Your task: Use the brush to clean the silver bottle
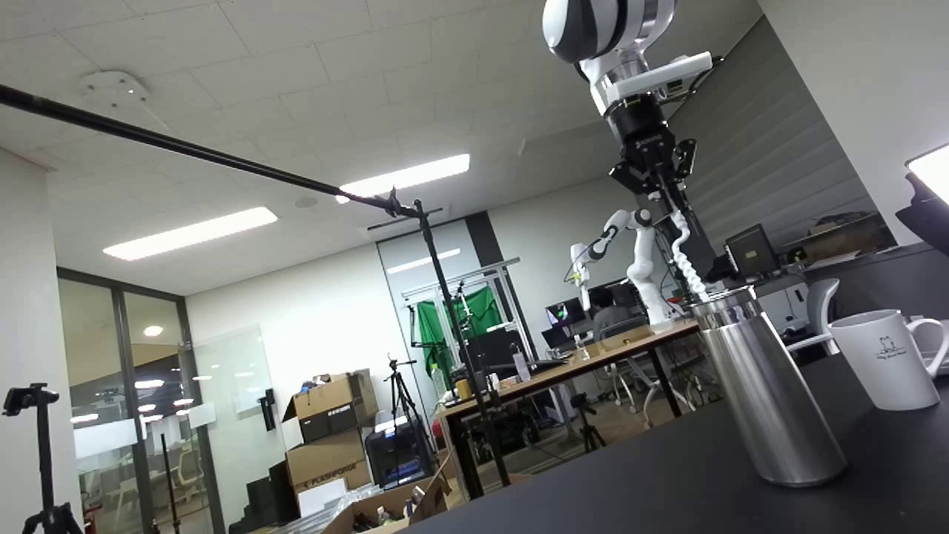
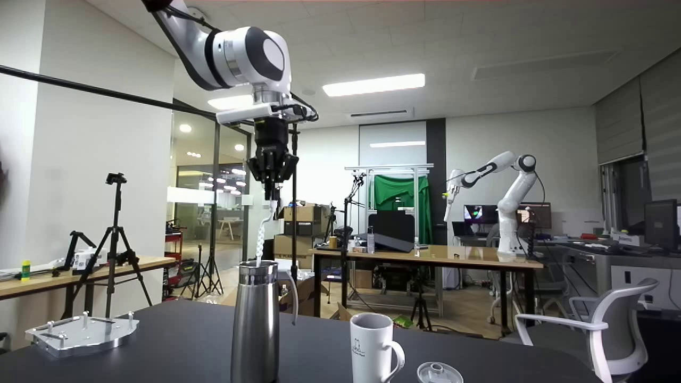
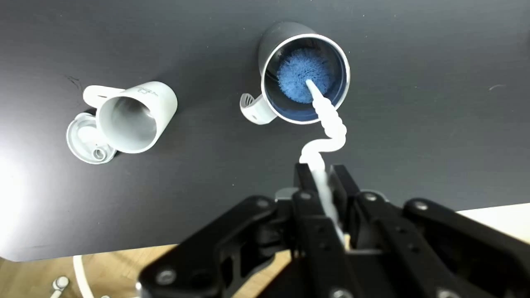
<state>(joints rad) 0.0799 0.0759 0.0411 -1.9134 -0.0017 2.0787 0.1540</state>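
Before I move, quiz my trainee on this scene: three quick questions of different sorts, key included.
1. True or false: the end effector grips the bottle brush by its twisted white handle.
2. The brush's bristles are: (a) inside the white mug; (b) inside the steel bottle; (c) on the tabletop.
3. Fill in: in the wrist view, the bristles look ____.

Key: 1. True. 2. b. 3. Blue.

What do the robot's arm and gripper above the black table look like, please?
The arm is glossy white with rounded joint housings, dark panels and a silvery collar; a black cable runs along it. A white bar sits above the black gripper, which has jointed linkages, slim fingers and visible screw heads.
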